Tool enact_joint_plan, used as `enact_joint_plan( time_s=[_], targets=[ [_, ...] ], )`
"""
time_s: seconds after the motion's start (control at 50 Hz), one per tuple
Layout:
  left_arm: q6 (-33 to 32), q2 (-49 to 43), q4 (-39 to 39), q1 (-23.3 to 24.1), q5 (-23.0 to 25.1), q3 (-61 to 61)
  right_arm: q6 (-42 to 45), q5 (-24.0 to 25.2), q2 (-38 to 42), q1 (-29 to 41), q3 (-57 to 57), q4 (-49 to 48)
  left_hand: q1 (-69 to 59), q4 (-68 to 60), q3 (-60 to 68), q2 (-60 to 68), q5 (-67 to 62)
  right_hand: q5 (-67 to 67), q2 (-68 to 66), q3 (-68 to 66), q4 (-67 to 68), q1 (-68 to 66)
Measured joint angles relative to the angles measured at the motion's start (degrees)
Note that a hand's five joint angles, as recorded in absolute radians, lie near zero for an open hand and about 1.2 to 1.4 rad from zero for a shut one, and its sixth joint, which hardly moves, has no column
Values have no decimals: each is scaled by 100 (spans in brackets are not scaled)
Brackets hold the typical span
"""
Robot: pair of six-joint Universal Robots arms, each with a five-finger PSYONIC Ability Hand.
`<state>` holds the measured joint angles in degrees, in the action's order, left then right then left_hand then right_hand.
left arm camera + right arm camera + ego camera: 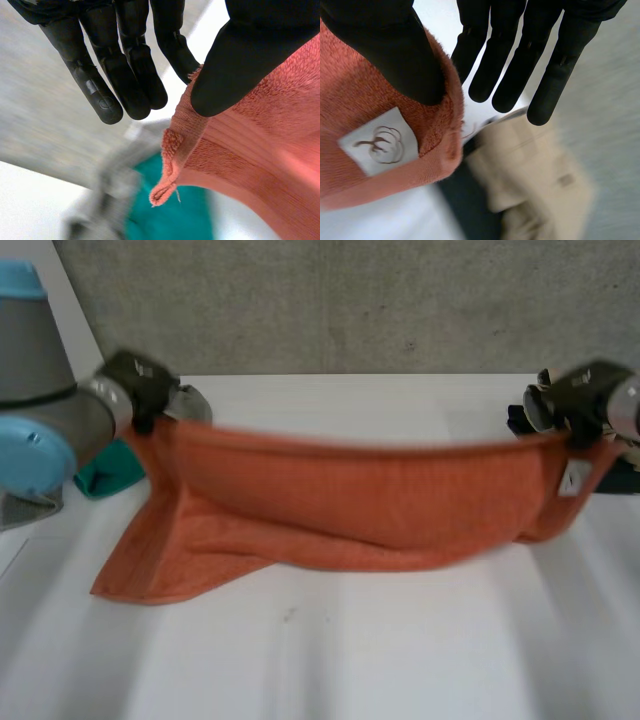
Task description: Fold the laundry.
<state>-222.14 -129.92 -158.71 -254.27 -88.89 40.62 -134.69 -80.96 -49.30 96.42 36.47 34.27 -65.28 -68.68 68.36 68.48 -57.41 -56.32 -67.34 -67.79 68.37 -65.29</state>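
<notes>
A white table (330, 660) is taking up the foreground, its top catching soft, diffuse light in pale bands. Directly behind the table's far edge, a grey, mottled wall (350, 300) of concrete appearance is running the full width. Light is falling evenly over the wall, dimmer there than on the table.

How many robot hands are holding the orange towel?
2. The left hand pinches the orange towel at one upper corner; the right hand pinches the other upper corner, beside the white tag.
</notes>
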Motion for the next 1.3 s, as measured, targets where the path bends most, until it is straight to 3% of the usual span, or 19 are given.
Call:
enact_joint_plan(
  time_s=[0.08,0.18,0.3,0.44,0.78,0.96,1.1,1.2,1.3],
  targets=[
    [148,-243,-585,-4,-13,-1100,-514,-302,416,206,-1097,-1109,0,-1,0,0,0,0,0,-14,1,0],
    [972,-80,-2220,-68,38,-1726,-1477,-544,451,321,-1675,-3333,0,0,0,0,0,0,0,-16,1,0],
    [1904,327,-3912,-143,-48,-1394,-2253,-628,-219,331,-777,-5730,0,-1,0,0,0,-60,0,-16,1,0],
    [2223,468,-4222,-205,-95,-668,-2355,-501,-739,342,453,-6463,0,-1,0,0,0,-61,0,-16,1,0],
    [2084,0,-4088,-344,360,2009,-2208,-53,85,213,1916,-4995,0,-1,1,11,0,-61,0,-16,2,0],
    [1135,341,-3635,-363,648,3542,-1637,82,68,102,3114,-4065,0,-1,1,11,0,-61,0,-16,2,0],
    [296,1316,-2184,-501,716,4634,-516,116,-1040,-240,4321,-2761,0,-1,1,11,0,-61,0,-16,2,0],
    [-486,2042,-350,-682,787,5277,907,178,-2110,-761,5288,-1281,0,-1,1,11,0,-61,0,-16,3,0],
    [-1102,2387,891,-799,986,5514,1964,379,-2629,-1144,5753,-373,0,-1,1,11,0,-61,0,-16,3,0]
  ],
)
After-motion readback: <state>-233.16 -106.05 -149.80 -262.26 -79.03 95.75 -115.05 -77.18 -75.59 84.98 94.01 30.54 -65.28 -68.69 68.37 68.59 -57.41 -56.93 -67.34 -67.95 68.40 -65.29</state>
